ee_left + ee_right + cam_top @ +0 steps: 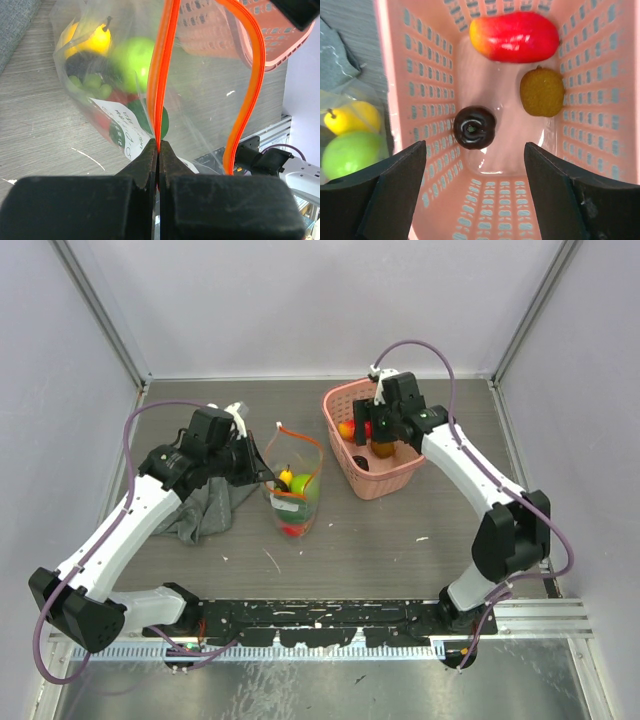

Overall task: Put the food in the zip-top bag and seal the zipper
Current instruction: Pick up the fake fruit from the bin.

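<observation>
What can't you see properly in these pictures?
Top view: the right gripper covers part of the fruit in the pink basket.
Left wrist view: the white label inside the zip-top bag is too blurry to read.
Left wrist view: the zipper runs off the top edge, so its ends are hidden.
Top view: the left arm hides part of the grey cloth.

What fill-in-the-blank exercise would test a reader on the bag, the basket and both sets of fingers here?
1. The left fingers are shut on the zip-top bag at its ____.
2. The right fingers stand ____ above the pink basket.
3. ____ pieces of food lie in that basket.

Missing words: zipper; open; three.
</observation>
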Robot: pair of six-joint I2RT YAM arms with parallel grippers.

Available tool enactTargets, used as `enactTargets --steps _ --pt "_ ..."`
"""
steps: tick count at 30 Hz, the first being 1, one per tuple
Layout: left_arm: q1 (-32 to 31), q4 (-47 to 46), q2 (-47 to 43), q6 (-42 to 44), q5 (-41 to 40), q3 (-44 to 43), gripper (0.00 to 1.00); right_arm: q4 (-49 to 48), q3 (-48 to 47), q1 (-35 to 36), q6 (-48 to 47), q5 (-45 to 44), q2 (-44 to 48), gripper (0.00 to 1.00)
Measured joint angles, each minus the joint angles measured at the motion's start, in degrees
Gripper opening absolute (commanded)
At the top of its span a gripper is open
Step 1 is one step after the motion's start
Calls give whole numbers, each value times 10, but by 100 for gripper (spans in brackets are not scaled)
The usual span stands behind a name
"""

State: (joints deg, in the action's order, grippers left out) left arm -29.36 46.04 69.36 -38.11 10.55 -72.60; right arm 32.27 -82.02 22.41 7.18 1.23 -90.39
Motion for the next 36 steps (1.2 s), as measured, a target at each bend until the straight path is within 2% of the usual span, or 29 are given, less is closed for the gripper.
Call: enactTargets --steps 6,18,24,36 --pt "0 0 0 0 0 0 0 -1 24 0 22 -2 -47 76" --pt "0 0 0 0 0 0 0 -30 52 -1 44 19 -123 78" --pt "0 -1 0 0 0 3 0 -51 55 -2 50 30 -163 76" --pt "0 -4 0 -2 2 7 0 -61 64 -2 50 26 -177 47"
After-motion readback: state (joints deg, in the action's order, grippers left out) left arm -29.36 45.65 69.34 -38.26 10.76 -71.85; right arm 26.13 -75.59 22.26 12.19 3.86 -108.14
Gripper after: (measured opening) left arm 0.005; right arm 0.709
